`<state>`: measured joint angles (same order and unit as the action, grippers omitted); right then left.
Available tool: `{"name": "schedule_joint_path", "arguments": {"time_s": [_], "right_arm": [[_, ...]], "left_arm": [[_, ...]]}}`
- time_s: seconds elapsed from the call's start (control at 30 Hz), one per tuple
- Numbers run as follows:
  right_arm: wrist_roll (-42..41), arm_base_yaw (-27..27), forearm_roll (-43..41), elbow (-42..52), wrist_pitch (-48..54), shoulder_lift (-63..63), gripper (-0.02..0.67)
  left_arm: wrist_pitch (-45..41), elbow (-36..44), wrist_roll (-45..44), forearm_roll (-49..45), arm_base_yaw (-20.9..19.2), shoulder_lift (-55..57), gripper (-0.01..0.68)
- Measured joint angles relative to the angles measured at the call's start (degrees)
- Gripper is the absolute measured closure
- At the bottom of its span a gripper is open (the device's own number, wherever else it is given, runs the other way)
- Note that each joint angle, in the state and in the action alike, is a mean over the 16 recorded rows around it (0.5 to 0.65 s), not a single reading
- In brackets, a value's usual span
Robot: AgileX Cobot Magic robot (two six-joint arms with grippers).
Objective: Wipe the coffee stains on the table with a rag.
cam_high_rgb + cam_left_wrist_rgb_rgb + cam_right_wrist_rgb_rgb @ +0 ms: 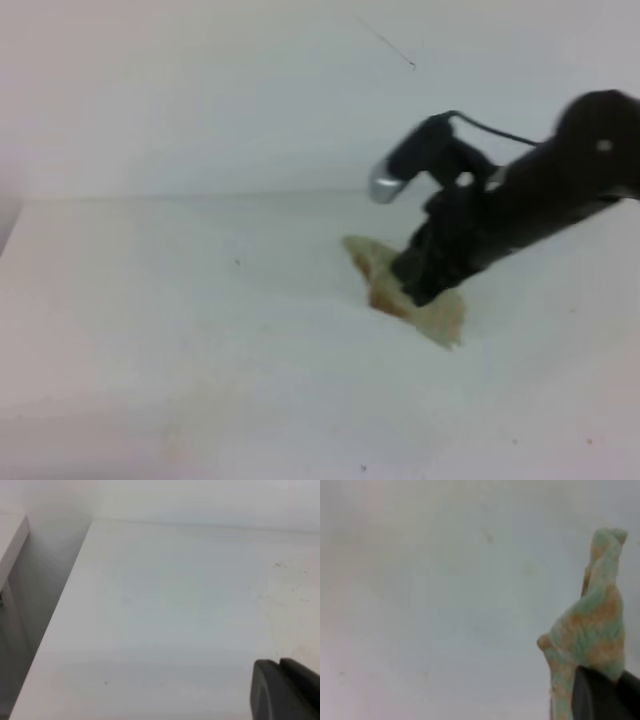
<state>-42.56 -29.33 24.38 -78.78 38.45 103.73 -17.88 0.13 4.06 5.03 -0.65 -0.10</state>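
Observation:
My right gripper (415, 285) reaches down from the right to the middle of the white table (150, 300) and is shut on the rag (385, 280). The crumpled pale green and beige rag has brown stained patches and lies on the table under the fingers. In the right wrist view the rag (592, 630) stands up from the dark fingers (600, 695) at the lower right. A faint brownish smear (185, 425) tints the table near its front left; no glossy coffee blotch shows. Only a black part of my left gripper (285, 690) shows, over the bare table (175, 605).
The table's back edge meets a white wall (200, 100). In the left wrist view the table's left edge (55, 630) drops off into a grey gap. A few tiny dark specks (237, 263) dot the surface.

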Motion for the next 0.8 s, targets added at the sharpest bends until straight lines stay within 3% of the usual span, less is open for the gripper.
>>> {"name": "schedule_joint_path", "arguments": {"time_s": [0.4, 0.63, 0.8], "right_arm": [[-2.36, 6.78, 1.56, 21.99, -7.61, -12.26, 0.641], [-1.94, 6.97, 0.76, 26.64, -13.03, -8.45, 0.620], [-0.17, 6.98, -0.13, 26.94, -16.33, -4.71, 0.552]], "left_arm": [[-0.06, -0.13, 0.00, 0.00, 0.00, 0.10, 0.675], [-0.06, -0.13, 0.00, 0.00, 0.00, 0.10, 0.675], [-0.06, -0.13, 0.00, 0.00, 0.00, 0.10, 0.675]]}}
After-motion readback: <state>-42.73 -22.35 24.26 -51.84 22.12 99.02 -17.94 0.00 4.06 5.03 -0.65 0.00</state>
